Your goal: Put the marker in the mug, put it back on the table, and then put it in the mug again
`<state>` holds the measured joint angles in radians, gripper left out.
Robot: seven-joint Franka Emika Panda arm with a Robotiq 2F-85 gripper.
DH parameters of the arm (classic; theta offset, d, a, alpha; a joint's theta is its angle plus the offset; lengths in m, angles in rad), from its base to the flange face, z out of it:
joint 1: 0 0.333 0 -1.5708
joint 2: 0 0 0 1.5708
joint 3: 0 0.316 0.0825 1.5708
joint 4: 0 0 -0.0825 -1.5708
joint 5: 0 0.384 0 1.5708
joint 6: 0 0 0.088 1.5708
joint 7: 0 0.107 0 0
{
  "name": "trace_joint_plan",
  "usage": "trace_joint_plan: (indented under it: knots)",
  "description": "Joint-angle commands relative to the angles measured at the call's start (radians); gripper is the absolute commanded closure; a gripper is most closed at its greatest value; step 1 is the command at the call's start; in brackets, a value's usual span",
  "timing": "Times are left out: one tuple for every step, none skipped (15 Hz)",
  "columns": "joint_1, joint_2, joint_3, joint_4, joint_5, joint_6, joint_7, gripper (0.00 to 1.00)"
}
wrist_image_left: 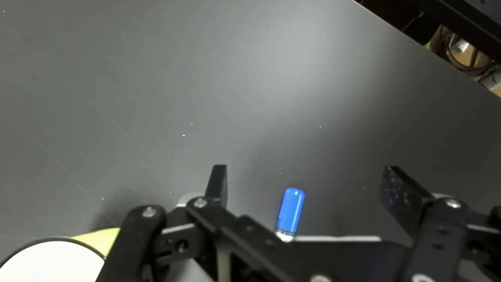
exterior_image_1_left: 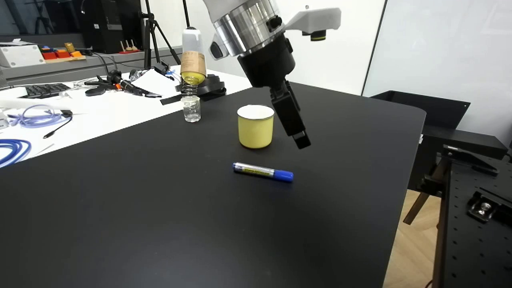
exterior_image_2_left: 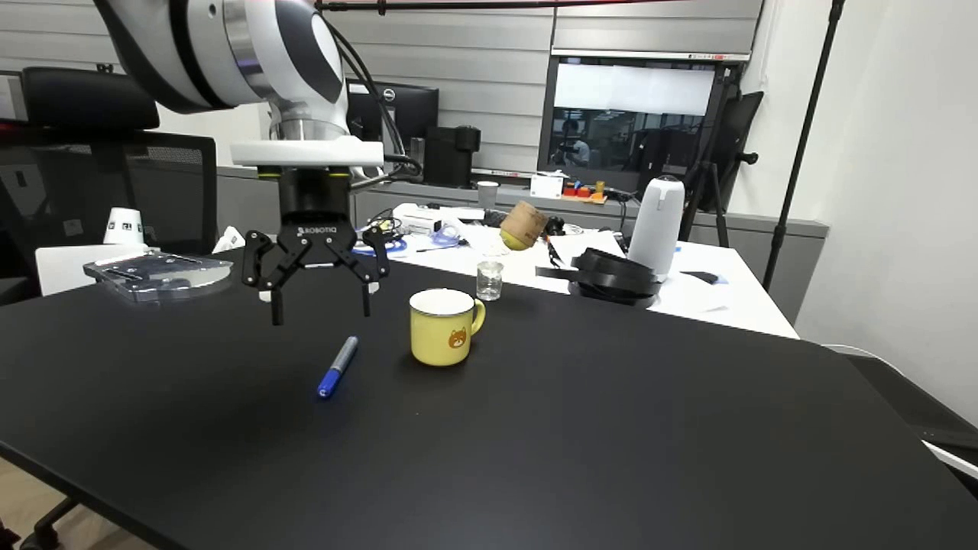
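The gripper (exterior_image_2_left: 322, 317), its fingers (exterior_image_2_left: 277, 308) spread and holding nothing, hangs over the surface (exterior_image_2_left: 573, 428) beside the mug (exterior_image_2_left: 437, 334), near which the marker (exterior_image_2_left: 338, 368) lies flat, so an off-centre descent could make this round marker roll away, or let one finger knock the mug.

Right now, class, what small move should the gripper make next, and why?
I would probably lower the gripper toward the marker: it lies on the table, outside the mug; the jaws hang open above the table, and the wrist view shows the marker's blue cap between them.
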<state>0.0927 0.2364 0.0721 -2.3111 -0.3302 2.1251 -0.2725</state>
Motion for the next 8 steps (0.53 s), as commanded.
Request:
trace_joint_plan:
  knots:
    - [-0.016, 0.056, 0.011, 0.038, 0.054, 0.036, -0.006, 0.00]
    - [-0.016, 0.065, 0.013, 0.038, 0.076, 0.067, 0.007, 0.00]
    - [-0.015, 0.071, 0.015, 0.032, 0.104, 0.109, 0.028, 0.00]
    - [-0.011, 0.077, 0.014, 0.026, 0.132, 0.151, 0.069, 0.00]
    - [-0.006, 0.075, 0.013, 0.012, 0.157, 0.198, 0.105, 0.00]
    - [0.003, 0.074, 0.006, 0.000, 0.153, 0.245, 0.144, 0.00]
    - [0.013, 0.074, -0.003, -0.007, 0.136, 0.284, 0.181, 0.00]
    - [-0.001, 0.082, 0.007, 0.009, 0.136, 0.233, 0.100, 0.00]
